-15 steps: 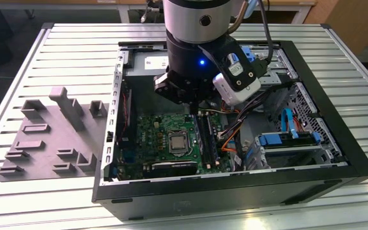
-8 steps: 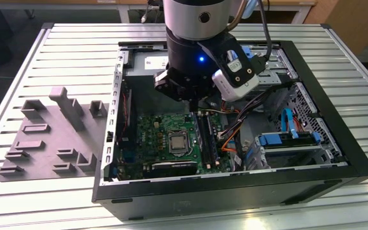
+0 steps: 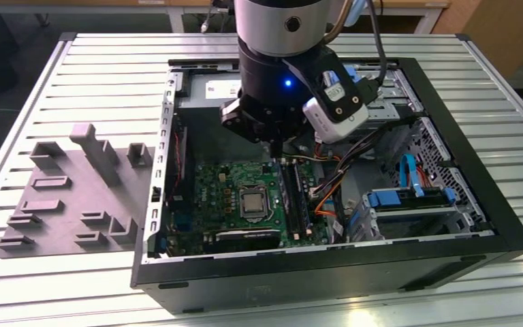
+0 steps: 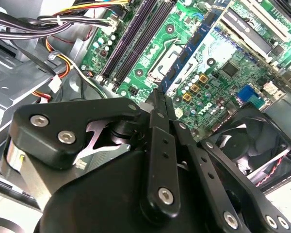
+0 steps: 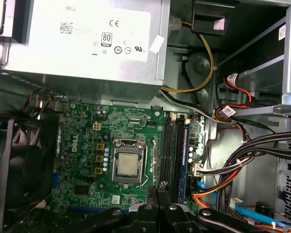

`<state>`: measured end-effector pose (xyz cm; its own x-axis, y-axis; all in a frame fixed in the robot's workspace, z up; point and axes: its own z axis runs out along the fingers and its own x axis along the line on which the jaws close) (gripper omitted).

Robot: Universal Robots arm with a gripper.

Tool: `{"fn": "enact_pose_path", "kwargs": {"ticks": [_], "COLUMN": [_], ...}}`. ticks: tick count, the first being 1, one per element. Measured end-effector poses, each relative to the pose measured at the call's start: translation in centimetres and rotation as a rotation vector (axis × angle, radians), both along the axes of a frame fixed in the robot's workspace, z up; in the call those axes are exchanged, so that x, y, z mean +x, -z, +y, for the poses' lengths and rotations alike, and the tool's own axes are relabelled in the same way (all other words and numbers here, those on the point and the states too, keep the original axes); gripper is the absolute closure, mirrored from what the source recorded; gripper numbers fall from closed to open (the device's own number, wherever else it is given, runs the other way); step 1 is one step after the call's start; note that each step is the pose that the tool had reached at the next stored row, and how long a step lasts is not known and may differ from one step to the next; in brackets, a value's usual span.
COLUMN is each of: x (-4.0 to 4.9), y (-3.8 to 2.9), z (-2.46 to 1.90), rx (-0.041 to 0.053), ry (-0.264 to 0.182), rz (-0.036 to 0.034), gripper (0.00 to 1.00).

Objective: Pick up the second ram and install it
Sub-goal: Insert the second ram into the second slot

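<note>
Black metal gripper at the arm's wrist, low inside an open computer case; fingers closed together and clamped on a thin, dark, flat piece seen edge-on, entered as the second ram. Second ram held on edge between the fingertips, protruding well past them, above the green motherboard and near one end of the long black memory slots; contact with board or slot not determinable.

Memory slots: parallel, side by side, between the processor socket and a bundle of black, orange and red cables. Processor socket: square, metal-framed, near mid-board, silver lid showing.

Black fan: at the board's edge, on the side opposite the cables. Grey power supply: labelled box beyond the board, yellow and black leads running from its corner. Blue drive brackets: inside the case toward the exterior view's right, past the cables.

Case: black, open face up, on a ribbed silver metal table. Grey holder blocks: on the table at the exterior view's left, just beside the case, well apart from the gripper.
</note>
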<state>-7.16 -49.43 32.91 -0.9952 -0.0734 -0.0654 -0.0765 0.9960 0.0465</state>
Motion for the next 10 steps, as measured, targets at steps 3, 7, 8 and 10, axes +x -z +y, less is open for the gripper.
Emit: {"fn": "enact_pose_path", "kwargs": {"ticks": [3,7,8,10], "x": [0.25,0.53,0.56,0.68], "y": [0.08,0.16,0.17,0.22], "z": [0.0,0.0,0.0,0.0], "rx": [0.0006,0.0006,0.0005,0.0007], "ry": [0.0,0.0,0.0,0.0], "rz": [0.0,0.0,0.0001,0.0], "gripper": [0.89,0.89,0.89,0.89]}}
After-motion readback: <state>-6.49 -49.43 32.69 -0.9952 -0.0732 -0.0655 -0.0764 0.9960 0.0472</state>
